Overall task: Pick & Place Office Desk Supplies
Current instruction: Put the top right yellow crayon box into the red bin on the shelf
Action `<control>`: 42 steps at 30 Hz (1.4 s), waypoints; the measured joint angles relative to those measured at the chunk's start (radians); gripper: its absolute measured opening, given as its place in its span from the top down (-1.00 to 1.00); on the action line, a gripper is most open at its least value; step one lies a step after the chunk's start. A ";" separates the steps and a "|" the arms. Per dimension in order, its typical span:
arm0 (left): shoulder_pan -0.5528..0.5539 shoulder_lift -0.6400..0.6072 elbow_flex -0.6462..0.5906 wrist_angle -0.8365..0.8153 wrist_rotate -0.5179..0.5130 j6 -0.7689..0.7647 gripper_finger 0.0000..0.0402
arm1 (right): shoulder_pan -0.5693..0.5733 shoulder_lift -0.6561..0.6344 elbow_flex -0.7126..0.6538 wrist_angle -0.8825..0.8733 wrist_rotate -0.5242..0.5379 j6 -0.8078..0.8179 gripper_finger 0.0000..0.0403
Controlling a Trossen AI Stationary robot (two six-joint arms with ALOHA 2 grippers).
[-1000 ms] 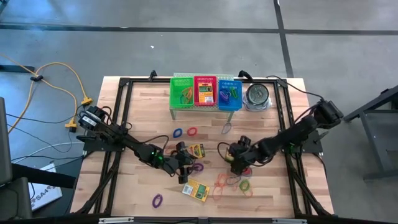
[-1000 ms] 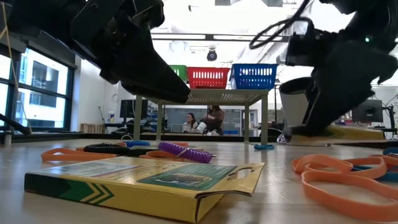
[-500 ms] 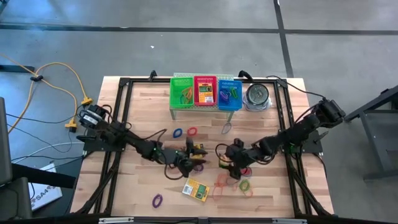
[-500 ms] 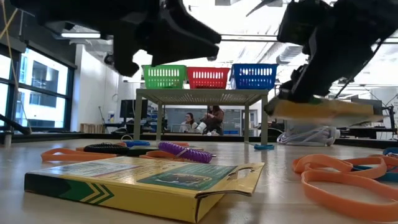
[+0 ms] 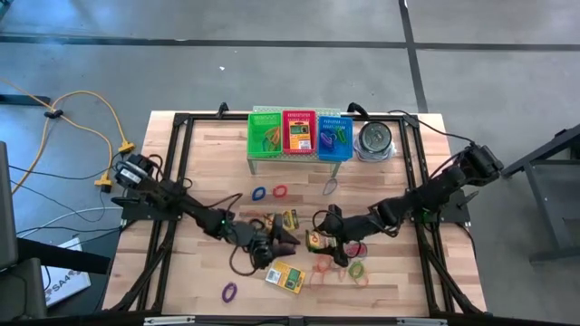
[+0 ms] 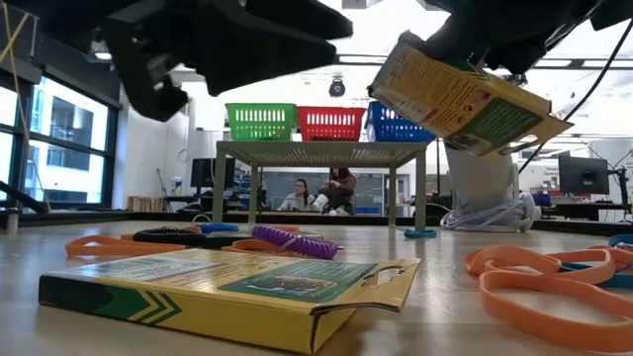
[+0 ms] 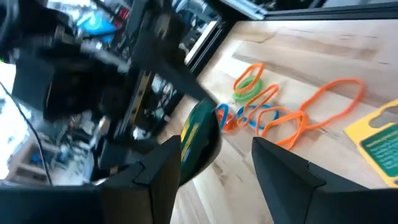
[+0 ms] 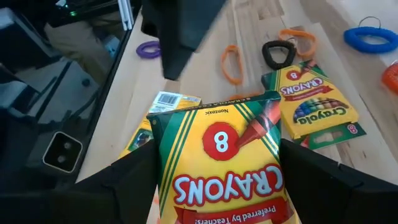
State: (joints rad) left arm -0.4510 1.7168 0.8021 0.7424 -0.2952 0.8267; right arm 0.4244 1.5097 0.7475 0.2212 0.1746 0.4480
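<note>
Our right arm reaches low across the table from the right edge toward the middle, wrist bent. Its right gripper [image 8: 217, 186] is clamped on a crayon box [image 8: 222, 155], one dark finger on each side of it. In the low view that box [image 6: 457, 91] hangs tilted in the air, clear of the wood, in front of the blue basket [image 6: 388, 127]. From above it sits near the table's centre [image 5: 314, 240], just beside the tangle of orange and green bands [image 5: 349, 265].

Our left arm stretches from the left edge along the table toward the middle, and its left gripper [image 5: 275, 237] hovers above the wood close to the right one. Its fingers [image 7: 283, 171] stand apart with nothing between them; through the gap we see bare table and the orange, green and blue bands [image 7: 261, 109].

A second box [image 5: 286, 276] lies flat on the table nearer the front edge, just below both grippers; it fills the foreground of the low view [image 6: 227, 287]. A third box [image 8: 314, 106] lies flat beside a black band [image 8: 277, 53]. A purple band [image 5: 229, 292] lies alone near the front edge, and two more loops [image 5: 269, 192] lie before the shelf that carries the green basket [image 5: 265, 134] and red basket [image 5: 298, 132].
</note>
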 joint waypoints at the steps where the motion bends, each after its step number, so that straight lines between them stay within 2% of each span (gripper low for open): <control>1: -0.008 0.000 0.000 0.003 -0.012 0.020 0.05 | -0.003 0.000 0.000 0.000 0.000 0.000 -0.46; 8: -0.007 0.000 0.002 0.006 -0.100 0.078 0.05 | -0.025 0.000 0.000 0.009 -0.001 0.000 -0.46; 13: 0.021 0.001 0.002 -0.016 -0.100 0.048 0.05 | -0.032 0.000 0.000 0.020 0.000 -0.001 -0.46; 19: 0.025 0.072 0.015 0.043 -0.102 0.060 0.05 | -0.048 0.000 0.000 0.031 -0.027 -0.001 -0.47; 24: 0.012 0.115 0.026 0.170 -0.238 0.161 0.05 | -0.048 0.000 0.000 0.035 -0.032 -0.005 -0.47; 26: 0.008 0.126 0.027 0.211 -0.258 0.189 0.05 | -0.048 -0.002 0.001 0.037 -0.039 -0.005 -0.47; 36: 0.033 0.151 0.039 0.214 -0.200 0.190 0.05 | -0.048 -0.002 0.001 0.045 -0.045 -0.007 -0.47; 42: 0.040 0.151 0.074 0.191 -0.197 0.084 0.05 | -0.047 -0.002 0.001 0.046 -0.050 -0.007 -0.47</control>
State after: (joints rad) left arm -0.4107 1.8675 0.8757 0.9339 -0.4923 0.9107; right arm 0.3779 1.5082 0.7483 0.2676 0.1249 0.4408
